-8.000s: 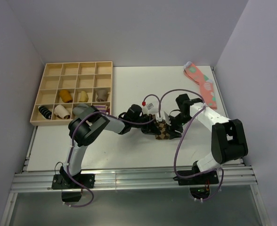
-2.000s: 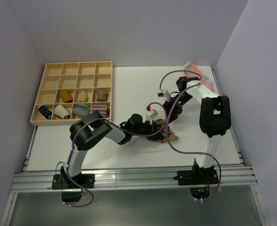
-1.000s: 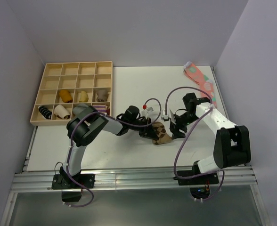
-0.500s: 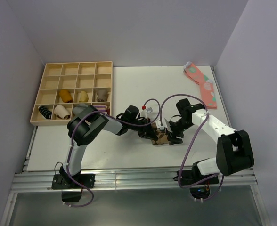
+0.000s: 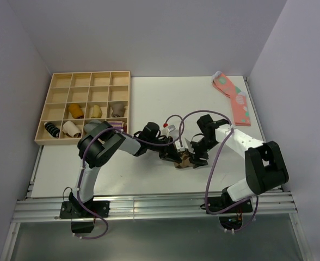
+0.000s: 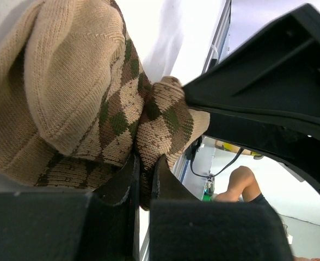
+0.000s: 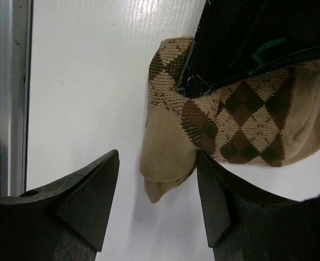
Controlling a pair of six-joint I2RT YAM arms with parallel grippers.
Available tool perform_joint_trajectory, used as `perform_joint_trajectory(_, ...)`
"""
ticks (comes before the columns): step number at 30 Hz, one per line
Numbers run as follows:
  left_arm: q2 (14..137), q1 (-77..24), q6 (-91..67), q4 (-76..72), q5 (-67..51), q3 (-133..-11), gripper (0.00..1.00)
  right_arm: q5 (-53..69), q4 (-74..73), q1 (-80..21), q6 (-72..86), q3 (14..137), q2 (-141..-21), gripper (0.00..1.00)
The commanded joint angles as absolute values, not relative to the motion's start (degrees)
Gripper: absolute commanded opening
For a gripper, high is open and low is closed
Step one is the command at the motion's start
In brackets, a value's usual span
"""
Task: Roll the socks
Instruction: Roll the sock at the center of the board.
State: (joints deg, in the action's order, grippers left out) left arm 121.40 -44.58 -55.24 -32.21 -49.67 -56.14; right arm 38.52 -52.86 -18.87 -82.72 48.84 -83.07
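Right of the wooden tray [image 5: 85,73] and nearer the arm bases, the socks [image 5: 185,159] lie on the white table [image 5: 149,100] as a loose, partly folded bundle, with both grippers at them. Judged from this, the roll is begun but not complete: one layer is doubled over and a free end sticks out, so tightening and tucking remain. The left gripper [image 6: 143,166] has its fingers pressed almost together on a fold of the fabric. The right gripper [image 7: 157,159] is spread wide and clamps nothing; the free end lies between its fingertips, and whether it touches either one cannot be told. The overhead view gives the position relative to the tray but hides most of the bundle under the two grippers. Only the left wrist view shows the pinch. Only the right wrist view shows the wide gap between the right fingers and the protruding end.
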Motion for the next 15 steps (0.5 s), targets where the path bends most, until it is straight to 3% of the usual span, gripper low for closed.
perform_joint_trajectory(1, 125.4, -44.7, -52.7, -22.8, -46.6, -52.7, 0.01, 38.1, -51.1, -19.8, -81.8, 51.2, -85.9, 0.66)
perform_joint_trajectory(15, 125.2, -44.7, -55.6, -31.5, -50.5, -50.3, 0.0, 38.3, -51.3, -20.1, -80.1, 56.6, -94.0, 0.58)
